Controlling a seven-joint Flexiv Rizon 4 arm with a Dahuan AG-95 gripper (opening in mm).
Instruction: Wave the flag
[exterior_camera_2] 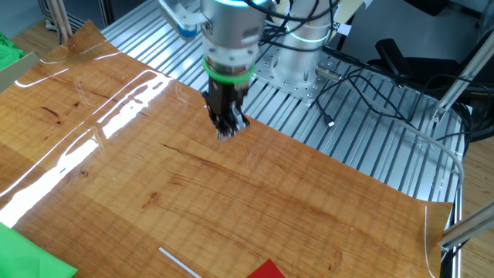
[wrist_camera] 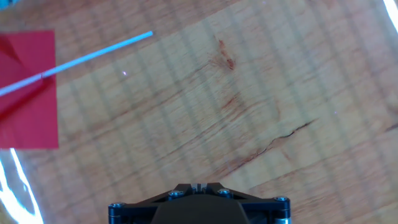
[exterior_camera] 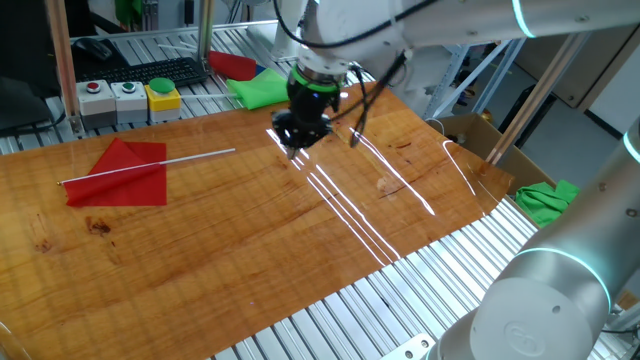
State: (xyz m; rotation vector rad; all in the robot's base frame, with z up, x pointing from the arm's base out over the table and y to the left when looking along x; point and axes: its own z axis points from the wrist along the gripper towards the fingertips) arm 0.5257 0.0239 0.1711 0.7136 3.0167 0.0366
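The flag (exterior_camera: 125, 172) lies flat on the wooden table at the left: a red cloth with a thin white stick (exterior_camera: 195, 157) running across it and out to the right. In the hand view the red cloth (wrist_camera: 28, 87) sits at the upper left and the stick (wrist_camera: 99, 53) slants up to the right. In the other fixed view only the stick's end (exterior_camera_2: 179, 262) and a red corner (exterior_camera_2: 268, 270) show at the bottom edge. My gripper (exterior_camera: 297, 146) hangs above the table's far middle, well right of the flag, shut with nothing held. It also shows as gripper (exterior_camera_2: 226, 133).
A stickless red cloth (exterior_camera: 232, 64) and a green cloth (exterior_camera: 260, 88) lie behind the table's far edge. A button box (exterior_camera: 130, 98) stands at the far left. More green cloth (exterior_camera: 548, 198) lies off the right edge by a cardboard box (exterior_camera: 470, 133). Cables (exterior_camera_2: 386, 93) run behind the arm's base.
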